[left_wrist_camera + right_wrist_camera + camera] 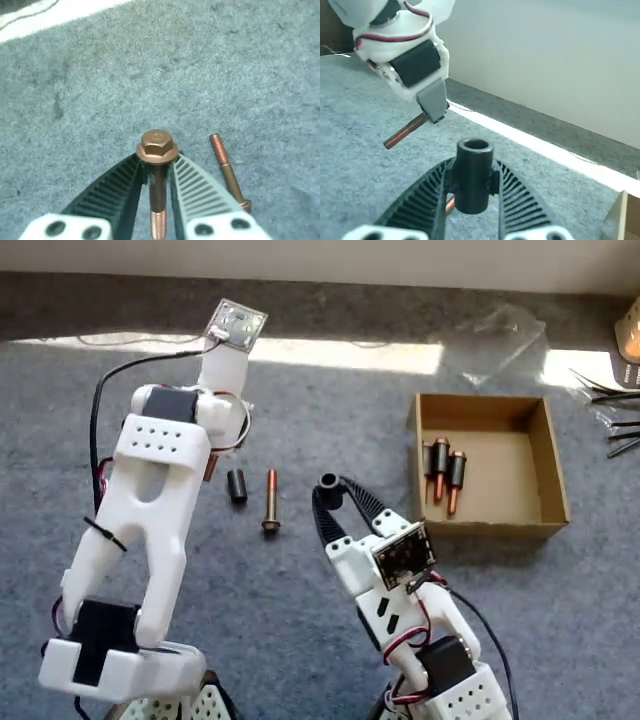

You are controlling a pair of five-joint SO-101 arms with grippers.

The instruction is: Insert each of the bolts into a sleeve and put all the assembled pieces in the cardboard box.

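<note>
My left gripper (158, 162) is shut on a copper bolt (157, 146) and holds it above the grey carpet; from the right wrist it appears as a grey finger with the bolt's threaded end (405, 134) sticking out. My right gripper (472, 167) is shut on a black sleeve (472, 172), held upright with its bore facing up. From above, that sleeve (328, 481) sits right of a loose bolt (271, 500) and a loose black sleeve (237, 486) lying on the carpet. The cardboard box (480, 400) at the right holds three assembled pieces (440, 470).
A clear plastic bag (495, 338) lies on the carpet behind the box. Black tools (615, 430) poke in at the right edge. The loose bolt (229, 170) lies beside my left gripper. A pale wall borders the carpet's far side.
</note>
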